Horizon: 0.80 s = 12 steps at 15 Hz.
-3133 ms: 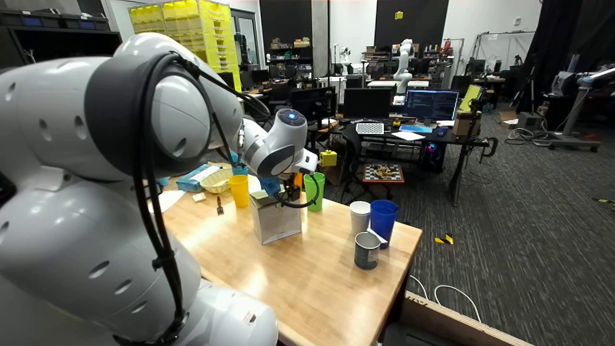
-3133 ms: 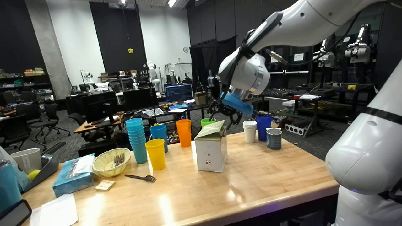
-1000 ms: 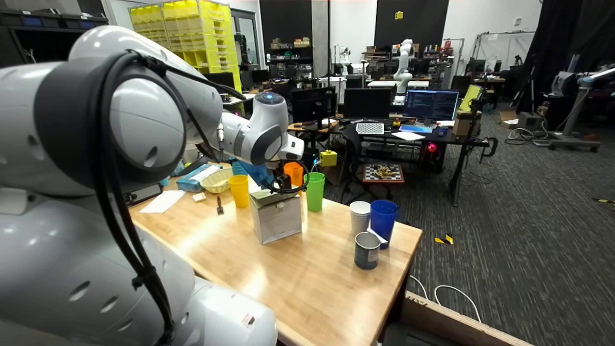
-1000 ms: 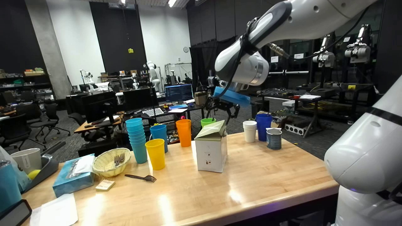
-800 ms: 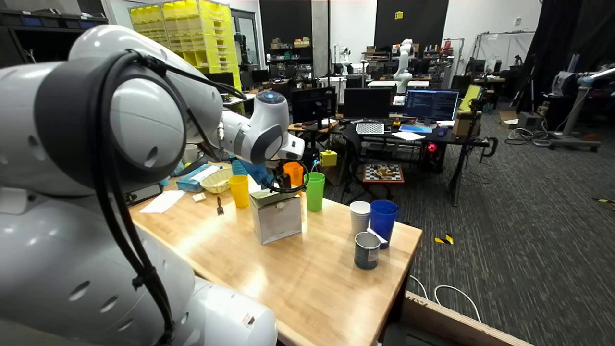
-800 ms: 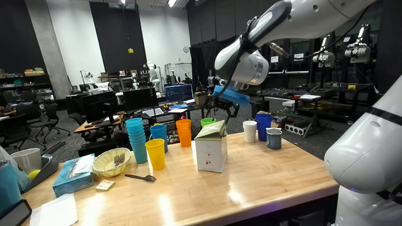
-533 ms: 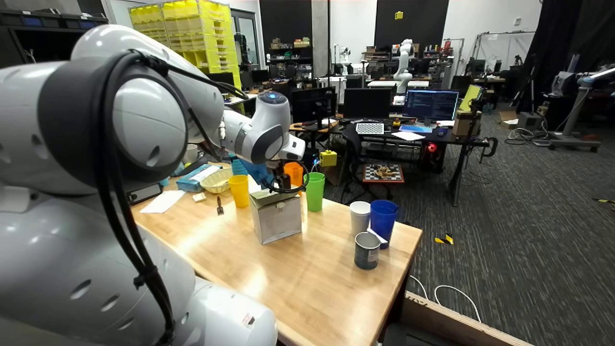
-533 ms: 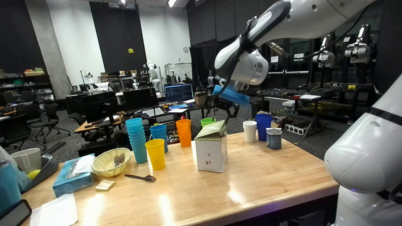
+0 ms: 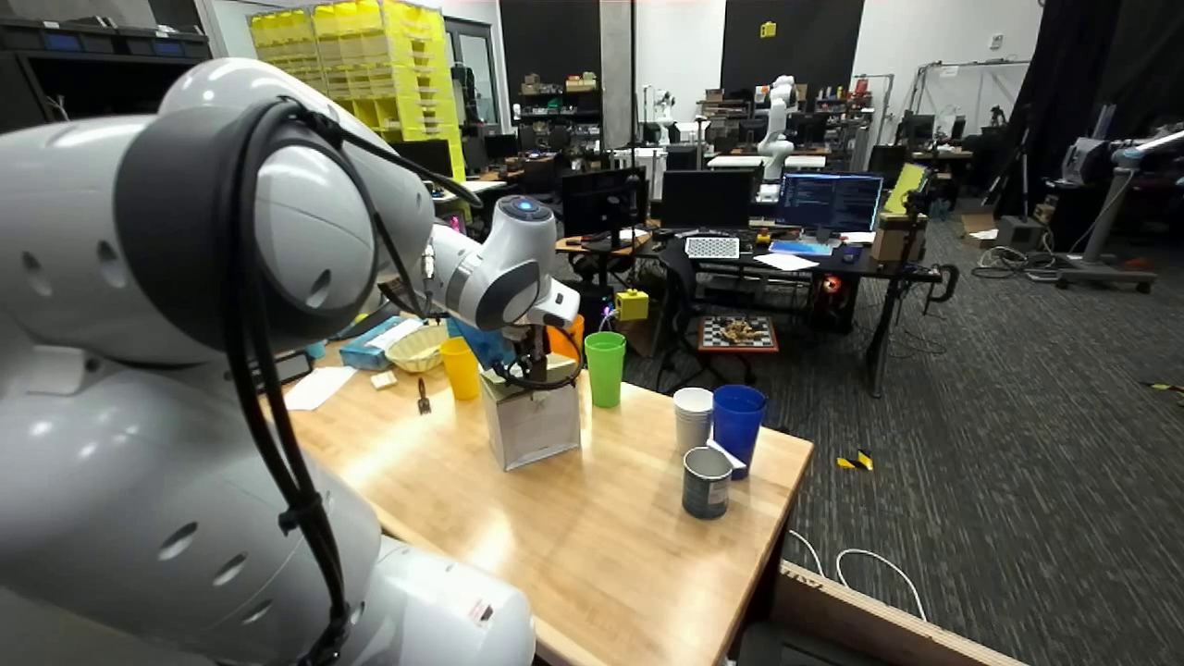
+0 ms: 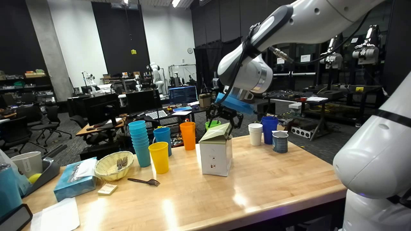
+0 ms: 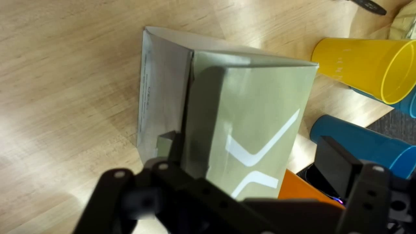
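White box (image 10: 213, 158), its green lid (image 11: 260, 94) ajar, standing just below your hand (image 11: 253, 153), which is spread wide and holds nothing; the reach looks nearly complete, with a grip not yet made.

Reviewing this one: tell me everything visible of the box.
The box looks like cardboard: whitish sides with small print, and an olive-green lid bearing white marks. The lid slants upward, not fully closed, leaving a dark gap along one side, where a small green tab shows. The box stands upright on the wooden table, near the green cup. The open hand is close to the lid; whether they touch cannot be told.
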Tool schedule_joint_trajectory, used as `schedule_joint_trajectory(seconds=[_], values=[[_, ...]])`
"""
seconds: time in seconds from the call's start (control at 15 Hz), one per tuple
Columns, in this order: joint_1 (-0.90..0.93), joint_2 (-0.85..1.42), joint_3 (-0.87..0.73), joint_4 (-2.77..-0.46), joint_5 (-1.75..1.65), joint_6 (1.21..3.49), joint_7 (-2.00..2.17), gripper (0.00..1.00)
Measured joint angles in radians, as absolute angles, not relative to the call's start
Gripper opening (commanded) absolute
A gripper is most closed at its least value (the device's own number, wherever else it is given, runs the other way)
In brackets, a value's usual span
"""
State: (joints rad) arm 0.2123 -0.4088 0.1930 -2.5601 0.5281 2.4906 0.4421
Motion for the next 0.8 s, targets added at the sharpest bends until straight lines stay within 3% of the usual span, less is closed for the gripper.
schedule_joint_trajectory(seconds=[0.07, 0.2, 0.47, 0.8], values=[[0.214, -0.407, 0.193, -2.56, 0.533, 2.491, 0.442, 0.94], [0.214, -0.406, 0.191, -2.559, 0.536, 2.491, 0.442, 0.69], [0.213, -0.406, 0.19, -2.565, 0.541, 2.493, 0.442, 0.36], [0.212, -0.406, 0.184, -2.573, 0.543, 2.495, 0.442, 0.03]])
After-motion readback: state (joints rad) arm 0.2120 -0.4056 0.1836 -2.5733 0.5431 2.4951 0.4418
